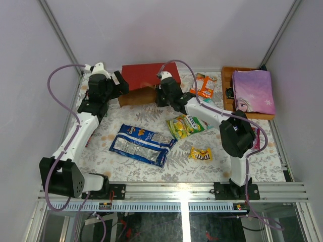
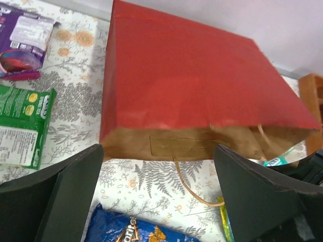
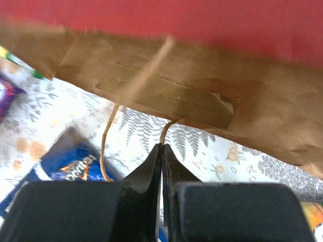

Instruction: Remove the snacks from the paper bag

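paper bag on its side at far counter edge; right pincer pinching its cord handle at the mouth, left pincer spread wide just short of the mouth.

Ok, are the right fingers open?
No, the right fingers are pressed together, with the cord handle pinched at their tips.

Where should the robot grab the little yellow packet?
Probably from straight above, fingers pinching the small yellow packet across its shorter width: it lies flat on the table with nothing touching it, so both sides are open.
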Robot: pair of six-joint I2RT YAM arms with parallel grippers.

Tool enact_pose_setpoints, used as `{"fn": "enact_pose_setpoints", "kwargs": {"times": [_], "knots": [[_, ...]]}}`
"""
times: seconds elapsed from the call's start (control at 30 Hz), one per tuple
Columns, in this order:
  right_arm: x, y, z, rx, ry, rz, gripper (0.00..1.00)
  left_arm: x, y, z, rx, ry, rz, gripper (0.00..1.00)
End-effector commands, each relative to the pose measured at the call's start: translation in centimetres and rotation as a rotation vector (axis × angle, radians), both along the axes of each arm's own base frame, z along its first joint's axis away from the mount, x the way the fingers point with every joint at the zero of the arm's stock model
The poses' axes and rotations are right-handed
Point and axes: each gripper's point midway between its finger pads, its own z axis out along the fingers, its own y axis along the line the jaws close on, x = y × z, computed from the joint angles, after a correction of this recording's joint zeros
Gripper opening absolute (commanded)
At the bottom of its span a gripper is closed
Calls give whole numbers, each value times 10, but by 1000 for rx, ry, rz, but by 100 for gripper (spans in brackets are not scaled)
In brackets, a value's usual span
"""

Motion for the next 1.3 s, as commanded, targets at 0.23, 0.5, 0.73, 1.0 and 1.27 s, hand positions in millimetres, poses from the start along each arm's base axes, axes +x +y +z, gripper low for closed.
{"fn": "enact_pose_setpoints", "kwargs": {"times": [0.23, 0.5, 0.73, 1.0, 1.27], "knots": [[15, 25, 135, 221, -208, 28, 0, -6, -8, 49, -81, -137, -27, 93], [33, 32, 174, 246, -280, 26, 0, -21, -13, 79, -107, -179, -40, 98], [67, 26, 167, 258, -257, -3, 0, -17, -12, 71, -107, -167, -27, 100], [68, 22, 153, 254, -232, -4, 0, -9, -13, 52, -114, -145, -24, 100], [38, 14, 203, 303, -274, 71, 74, -7, -9, 46, -123, -142, 8, 100]]}}
